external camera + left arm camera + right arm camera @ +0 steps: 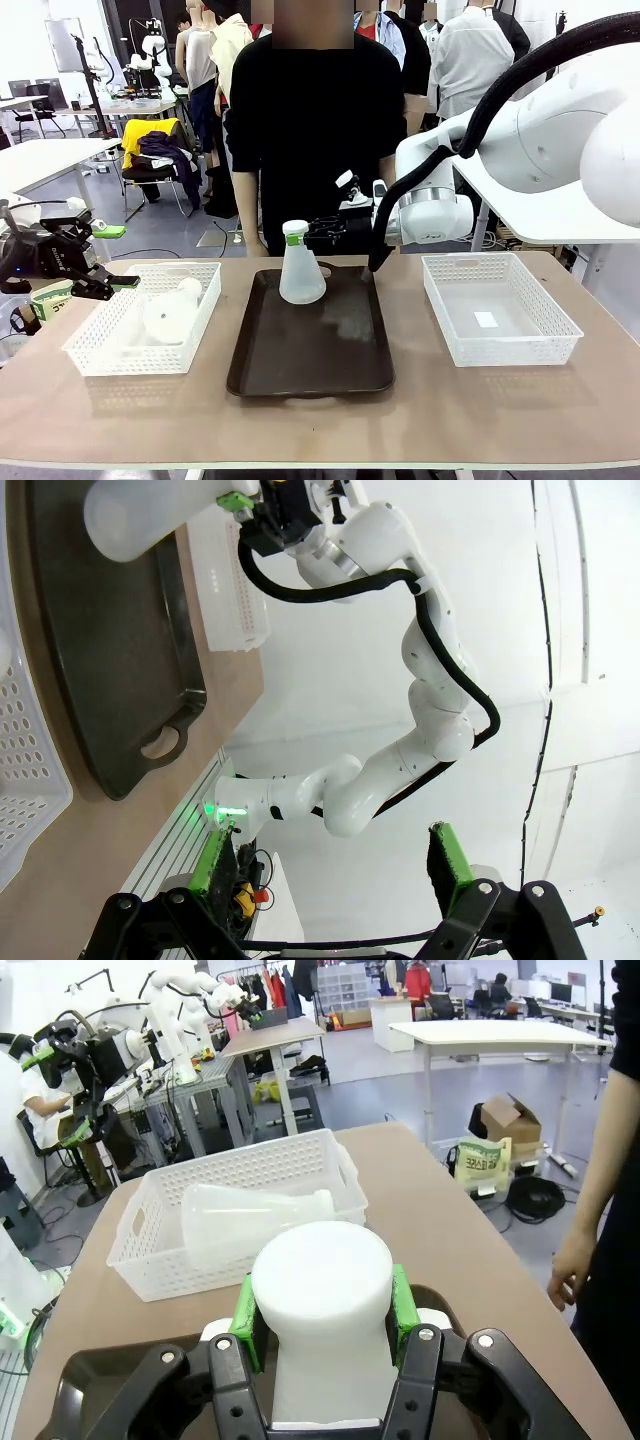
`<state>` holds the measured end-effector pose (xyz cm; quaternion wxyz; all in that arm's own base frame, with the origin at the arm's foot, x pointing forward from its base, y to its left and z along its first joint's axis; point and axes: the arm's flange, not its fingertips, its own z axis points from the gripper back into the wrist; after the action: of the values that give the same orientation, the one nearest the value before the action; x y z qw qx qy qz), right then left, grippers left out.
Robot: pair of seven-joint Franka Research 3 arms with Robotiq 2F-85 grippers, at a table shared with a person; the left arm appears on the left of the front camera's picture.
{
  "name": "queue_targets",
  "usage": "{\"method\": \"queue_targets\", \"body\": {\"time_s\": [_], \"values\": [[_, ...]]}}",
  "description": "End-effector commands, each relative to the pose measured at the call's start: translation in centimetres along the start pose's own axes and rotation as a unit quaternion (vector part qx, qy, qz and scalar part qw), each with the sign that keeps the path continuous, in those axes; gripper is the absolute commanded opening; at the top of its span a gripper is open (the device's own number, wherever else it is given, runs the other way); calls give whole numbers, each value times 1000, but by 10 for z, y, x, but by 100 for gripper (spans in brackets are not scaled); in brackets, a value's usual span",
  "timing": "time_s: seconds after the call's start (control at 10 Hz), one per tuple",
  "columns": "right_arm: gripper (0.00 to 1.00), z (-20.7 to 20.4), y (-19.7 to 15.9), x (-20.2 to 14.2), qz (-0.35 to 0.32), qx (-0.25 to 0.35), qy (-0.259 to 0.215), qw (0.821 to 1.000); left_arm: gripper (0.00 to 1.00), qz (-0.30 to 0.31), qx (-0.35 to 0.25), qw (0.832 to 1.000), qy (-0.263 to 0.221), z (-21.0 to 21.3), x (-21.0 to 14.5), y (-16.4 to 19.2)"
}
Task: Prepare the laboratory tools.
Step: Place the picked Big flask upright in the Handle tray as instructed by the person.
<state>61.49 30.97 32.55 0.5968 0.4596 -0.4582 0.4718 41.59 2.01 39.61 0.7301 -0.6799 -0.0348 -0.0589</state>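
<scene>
A frosted-white conical flask (302, 278) is held upright just above the far end of the dark brown tray (310, 355). My right gripper (297, 237) is shut on its short neck; in the right wrist view the green pads (243, 1312) press both sides of the flask's neck (320, 1285). One more flask lies on its side in the left white basket (95, 352), and it is visible from the right wrist. My left gripper (88, 262) hangs open just left of that basket, its fingers (215, 860) spread wide on nothing.
An empty white mesh basket (500, 345) stands right of the tray. A person in black stands at the far edge, one hand (568, 1265) hanging near the table. The tray's handle (160, 742) faces the robot's side.
</scene>
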Motion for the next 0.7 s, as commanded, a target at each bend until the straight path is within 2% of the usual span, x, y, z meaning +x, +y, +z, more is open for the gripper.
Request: {"method": "queue_targets", "body": {"time_s": [0.0,0.2,0.6], "values": [[0,-5,4,-12,7,-3,-1,1000,100,3,7,1000,0,1,0,-2],[0,-6,5,-15,2,9,1,1000,100,3,7,1000,0,1,0,-2],[76,-4,7,-14,4,11,2,1000,100,3,7,1000,0,1,0,-2]]}}
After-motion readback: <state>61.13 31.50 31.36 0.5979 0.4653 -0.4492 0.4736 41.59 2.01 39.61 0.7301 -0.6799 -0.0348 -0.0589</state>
